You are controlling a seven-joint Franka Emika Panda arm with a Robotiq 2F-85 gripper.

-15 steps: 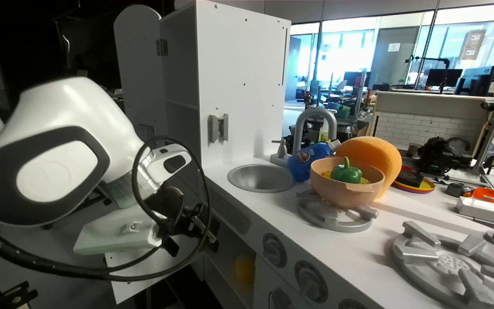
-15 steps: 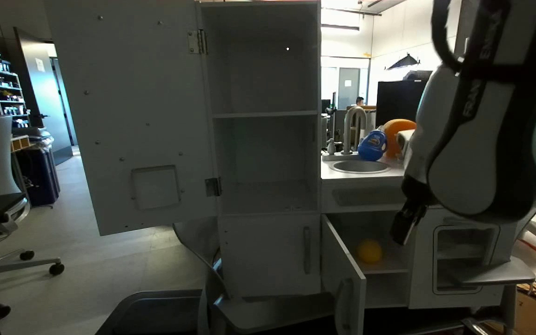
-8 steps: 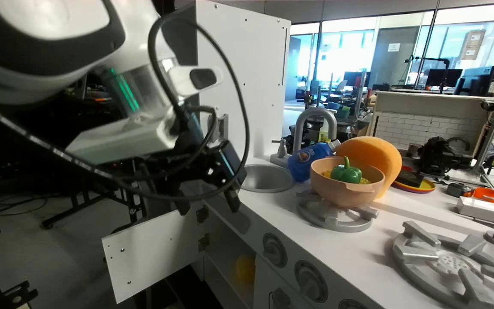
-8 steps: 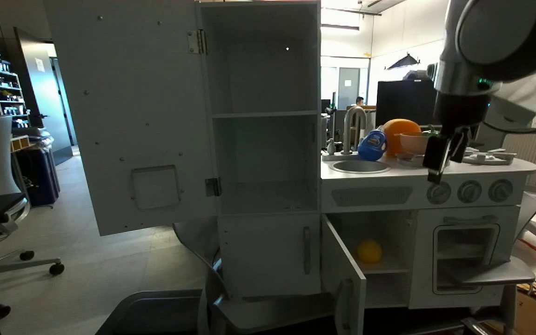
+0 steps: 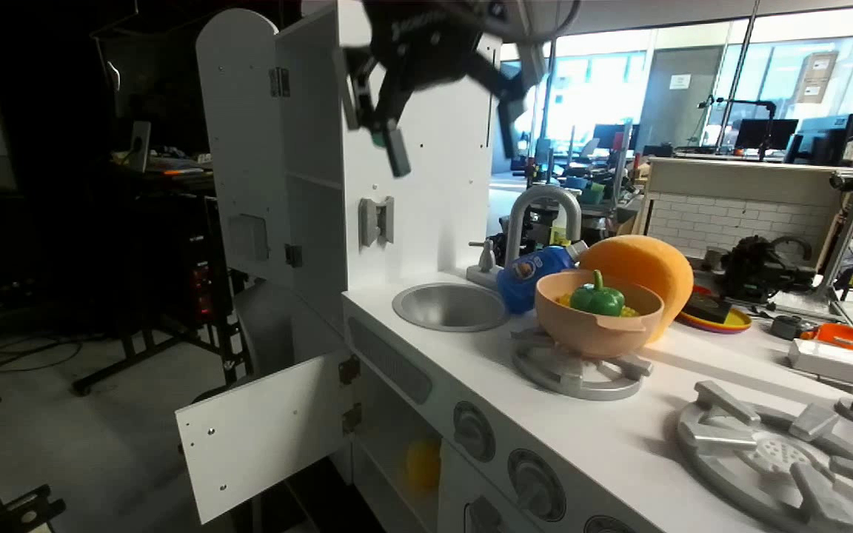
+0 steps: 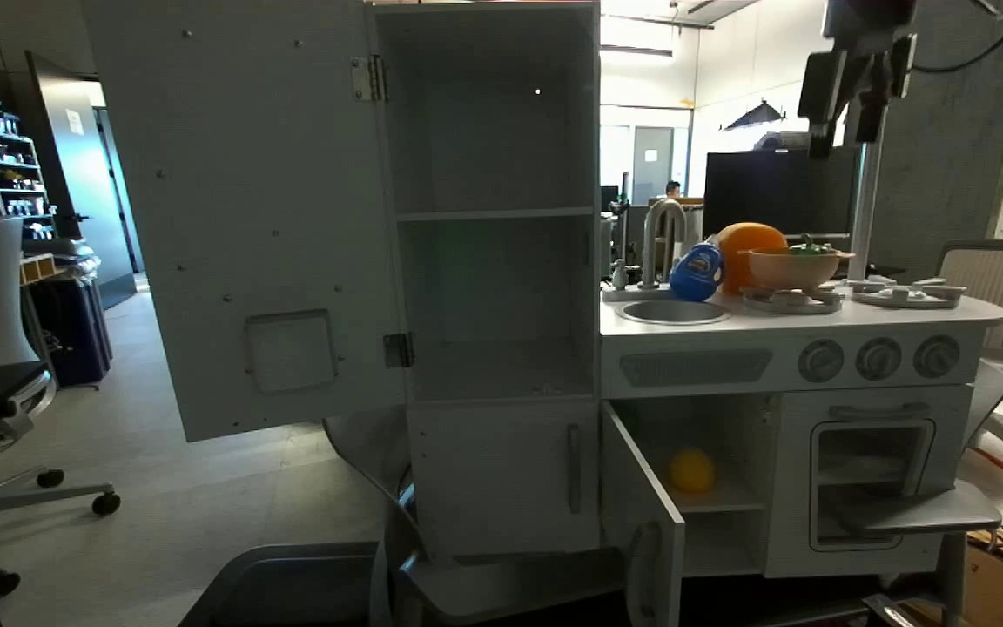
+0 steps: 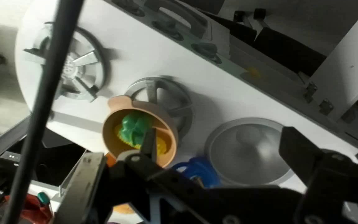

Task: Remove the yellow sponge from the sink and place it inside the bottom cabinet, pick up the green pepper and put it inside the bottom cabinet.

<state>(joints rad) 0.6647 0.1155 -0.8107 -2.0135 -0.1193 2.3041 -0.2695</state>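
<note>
High above the white counter [image 5: 471,355] hangs the gripper [image 5: 452,150], slightly blurred, and I can see its fingers [image 5: 397,154] spread wide — just air between the tips. Below it lies the round grey sink [image 5: 445,311], with the curved faucet [image 5: 547,191] standing at its back and a blue bottle [image 5: 523,281] tilted at its edge. Near the bottle a peach-coloured bowl [image 5: 597,337] rests on a burner [image 5: 582,390], and in that bowl sits the green pepper [image 5: 598,300], stem up, on top of a knobbly yellow thing [image 7: 162,146] that I can't name. A big orange rounded shape [image 5: 649,263] stands right behind the bowl; whether the two touch I can't tell. Lower down, in both exterior views, the low door [image 6: 632,505] of the bottom cabinet [image 6: 737,440] stands swung outward, and the yellow sponge [image 6: 691,471] is already inside — resting on the shelf [image 6: 728,500], under the level of the counter and well apart from the gripper. Right next to the sink end of the counter, the tall cupboard [image 6: 497,144] has its own tall door [image 6: 249,192] flung wide, a level board [image 6: 497,213] crossing its inside.
</note>
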